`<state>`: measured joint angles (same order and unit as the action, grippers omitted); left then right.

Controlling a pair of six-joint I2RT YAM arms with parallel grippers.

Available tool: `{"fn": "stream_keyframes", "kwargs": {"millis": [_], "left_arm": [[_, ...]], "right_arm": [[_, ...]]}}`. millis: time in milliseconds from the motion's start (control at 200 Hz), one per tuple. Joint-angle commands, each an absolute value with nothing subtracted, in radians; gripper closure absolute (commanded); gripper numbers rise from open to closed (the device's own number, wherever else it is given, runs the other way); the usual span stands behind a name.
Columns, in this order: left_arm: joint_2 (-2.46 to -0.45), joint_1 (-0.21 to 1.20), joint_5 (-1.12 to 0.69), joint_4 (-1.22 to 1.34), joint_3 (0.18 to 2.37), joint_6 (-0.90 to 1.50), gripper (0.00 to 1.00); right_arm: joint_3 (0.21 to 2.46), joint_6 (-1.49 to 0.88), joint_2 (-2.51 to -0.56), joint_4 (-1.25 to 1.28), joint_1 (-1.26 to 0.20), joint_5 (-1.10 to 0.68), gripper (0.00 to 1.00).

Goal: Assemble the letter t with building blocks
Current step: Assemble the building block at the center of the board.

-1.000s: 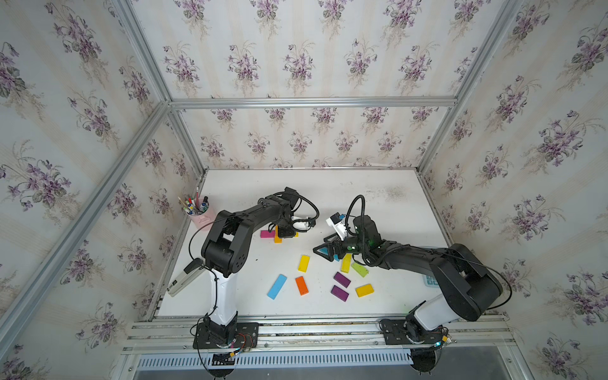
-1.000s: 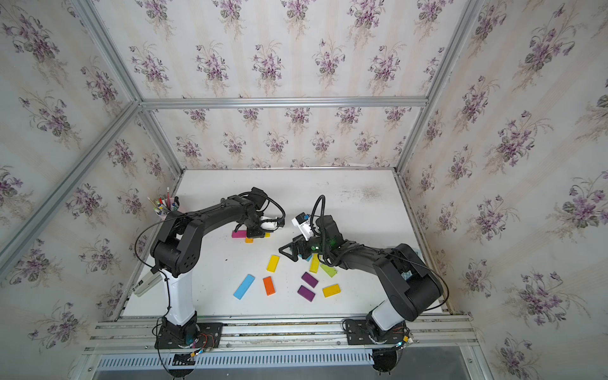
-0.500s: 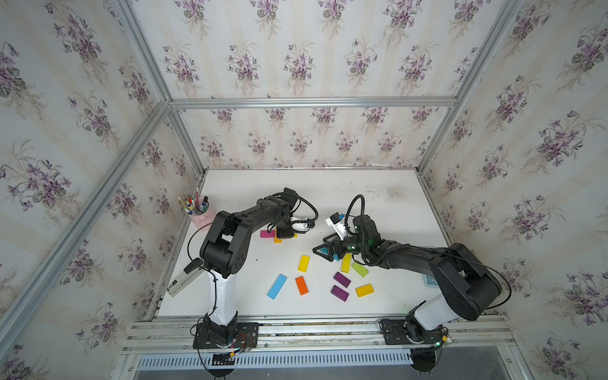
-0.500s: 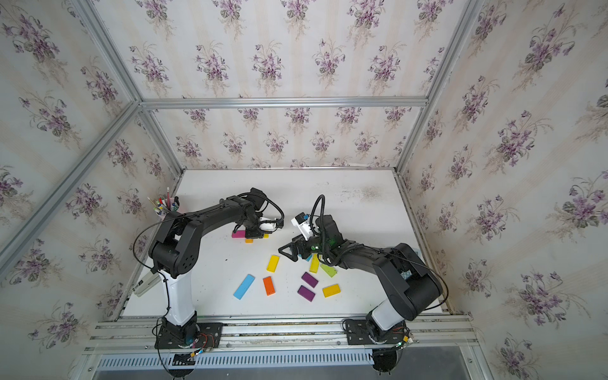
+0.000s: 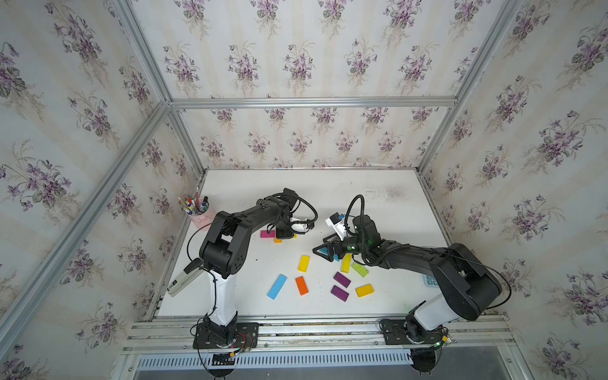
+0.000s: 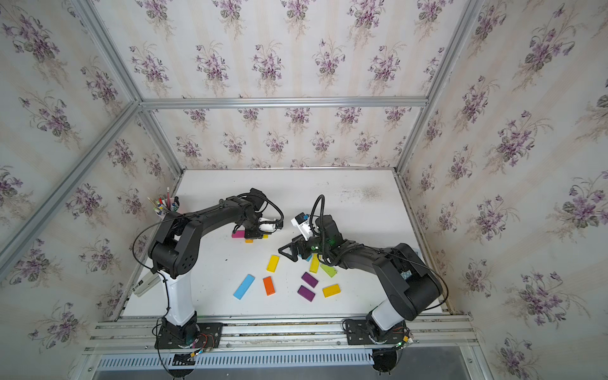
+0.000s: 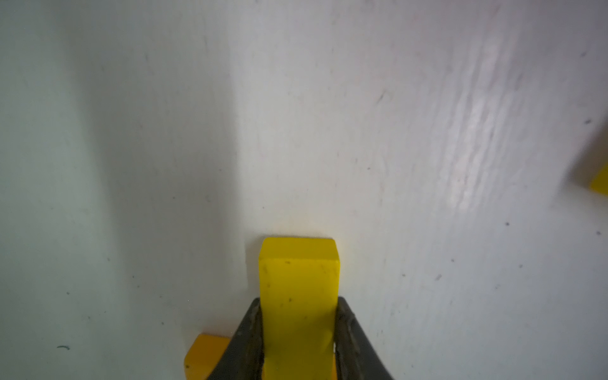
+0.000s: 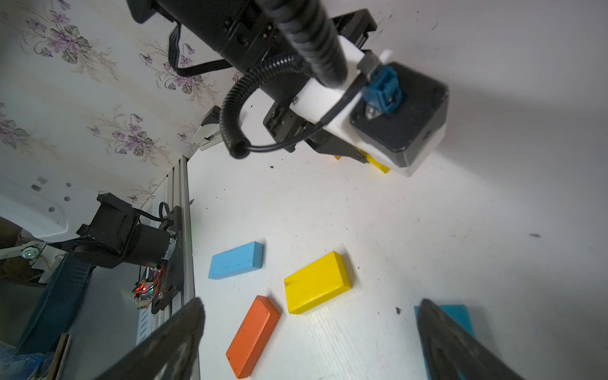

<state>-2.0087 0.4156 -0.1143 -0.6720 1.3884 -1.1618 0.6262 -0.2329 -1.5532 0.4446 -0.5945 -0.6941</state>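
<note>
White table (image 5: 378,210) inside floral walls. The left gripper (image 7: 299,302) pinches a yellow block (image 7: 297,279) beside a pink block (image 5: 267,234); the letter t (image 5: 278,241) seems only begun. Next, release squarely. The right gripper (image 5: 324,254) gapes empty above a teal block (image 8: 457,316).

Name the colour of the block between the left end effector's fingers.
Yellow: the block shows best in the left wrist view.

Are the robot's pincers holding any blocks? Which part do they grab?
The left pincer squeezes a yellow block by its two long sides, one end poking out. The right pincer is open and holds nothing.
</note>
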Motion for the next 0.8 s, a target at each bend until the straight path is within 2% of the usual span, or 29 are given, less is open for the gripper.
{"fn": "stream_keyframes", "kwargs": {"millis": [0,190,709,734,794], "left_arm": [[-2.02,0.415,-0.1,-0.704,1.388,-1.175,0.62],[-2.02,0.416,-0.1,-0.698,1.385,-1.178,0.52],[-1.975,0.426,-0.127,-0.686,1.407,-1.147,0.46],[-1.97,0.426,-0.128,-0.686,1.407,-1.147,0.42],[-1.956,0.426,-0.126,-0.684,1.405,-1.146,0.4]], "right_arm": [[0.633,-0.227,-1.559,0.451,-0.594,-0.708,0.0],[0.635,-0.227,-1.562,0.448,-0.595,-0.712,0.0],[0.638,-0.225,-1.561,0.443,-0.594,-0.718,0.0],[0.638,-0.224,-1.56,0.443,-0.594,-0.716,0.0],[0.638,-0.224,-1.559,0.442,-0.594,-0.716,0.0]]}}
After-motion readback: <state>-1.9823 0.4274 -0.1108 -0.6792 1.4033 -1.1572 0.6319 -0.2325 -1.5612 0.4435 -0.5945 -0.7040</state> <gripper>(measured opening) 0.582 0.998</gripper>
